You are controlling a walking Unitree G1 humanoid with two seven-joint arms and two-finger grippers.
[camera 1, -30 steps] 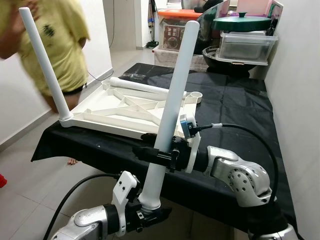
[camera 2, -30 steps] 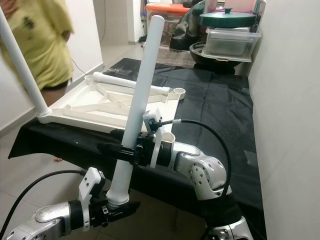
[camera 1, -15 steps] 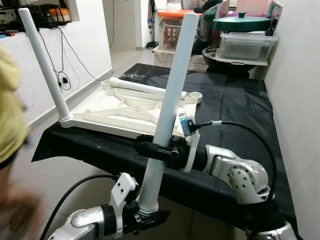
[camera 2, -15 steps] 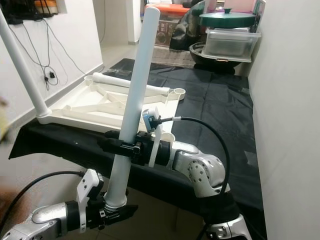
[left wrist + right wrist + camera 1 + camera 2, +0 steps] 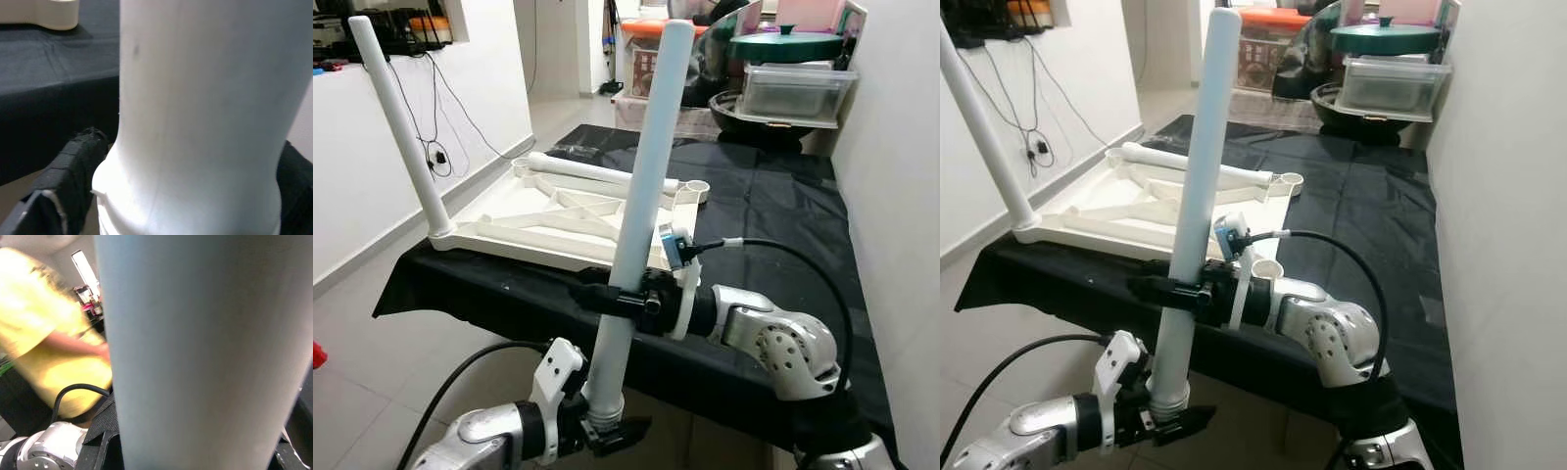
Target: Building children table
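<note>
Two grippers of mine clamped on one long white plastic tube leg [image 5: 641, 186], left gripper [image 5: 607, 428] at its base, right gripper [image 5: 612, 297] mid-shaft, upturned white plastic tabletop [image 5: 558, 220] on black-draped table [image 5: 773, 215] beyond.

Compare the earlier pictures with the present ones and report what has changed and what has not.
The person in yellow who stood at the tabletop's left corner has walked out of the head views. The leg held by both end effectors has tipped slightly more upright. The left end effector still grips its base and the right end effector its middle. The tabletop, its mounted leg and the loose leg have not moved.
</note>
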